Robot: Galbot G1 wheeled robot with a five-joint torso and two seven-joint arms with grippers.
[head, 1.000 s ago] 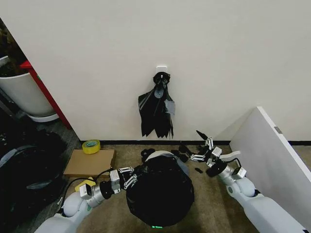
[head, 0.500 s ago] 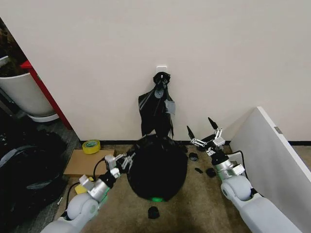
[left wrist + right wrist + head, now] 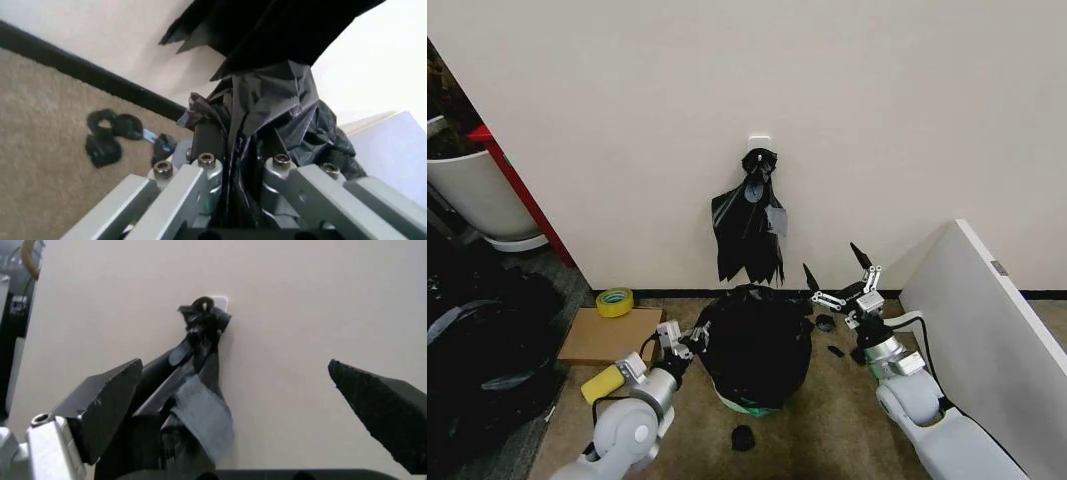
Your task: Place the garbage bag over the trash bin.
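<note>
Left gripper [image 3: 685, 343] pinches the glossy black plastic garbage bag [image 3: 752, 342] draped over the round bin's pale green base [image 3: 745, 406]; right gripper [image 3: 839, 283] gapes wide beside it.

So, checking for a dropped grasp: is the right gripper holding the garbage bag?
No, the right gripper is open and empty beside the garbage bag, fingers spread apart.

Glossy black garbage bag [image 3: 752, 340] draped over trash bin, green base [image 3: 745, 407] showing

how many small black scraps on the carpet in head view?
4: a small black scrap in front of the bag-covered bin, and three near the right gripper. More may be hidden.
</note>
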